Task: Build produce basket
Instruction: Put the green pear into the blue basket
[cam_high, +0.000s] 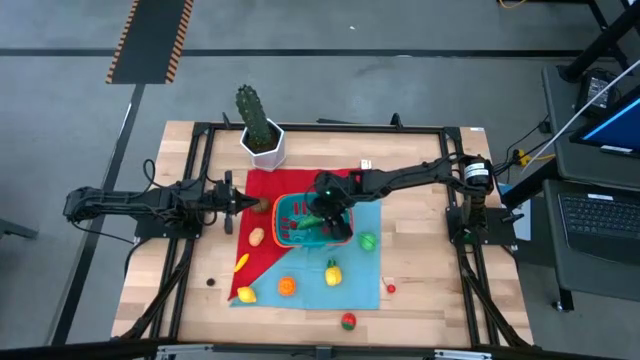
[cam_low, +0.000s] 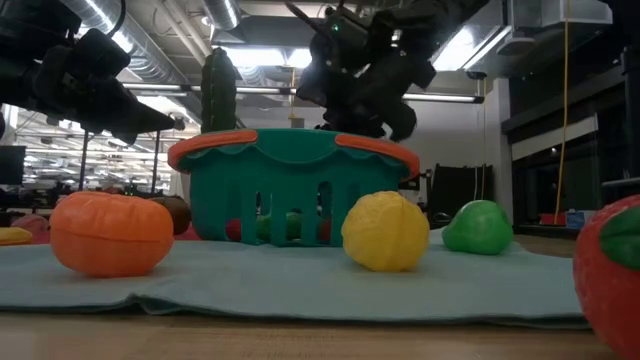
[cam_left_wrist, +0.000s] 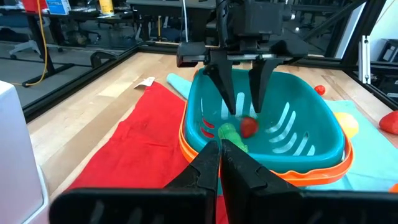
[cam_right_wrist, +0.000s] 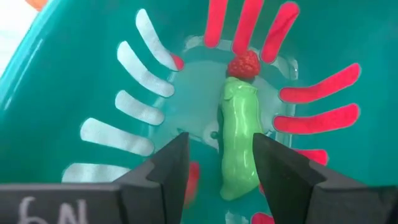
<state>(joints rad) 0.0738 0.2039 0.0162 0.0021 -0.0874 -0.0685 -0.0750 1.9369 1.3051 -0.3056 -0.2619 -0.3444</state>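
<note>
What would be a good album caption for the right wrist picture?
Open right gripper poised inside the teal basket, above a green vegetable and red berry.

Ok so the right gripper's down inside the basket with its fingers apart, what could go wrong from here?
1. The right gripper reaches deep inside the basket; lifting off-line, a finger could catch the wall and drag or tip it.
2. The green piece lies between the open fingers, touching the small red piece; a brush on the way out could nudge both.
3. The shut left gripper sits close to the basket's rim, so a shifted basket could bump it.
</note>
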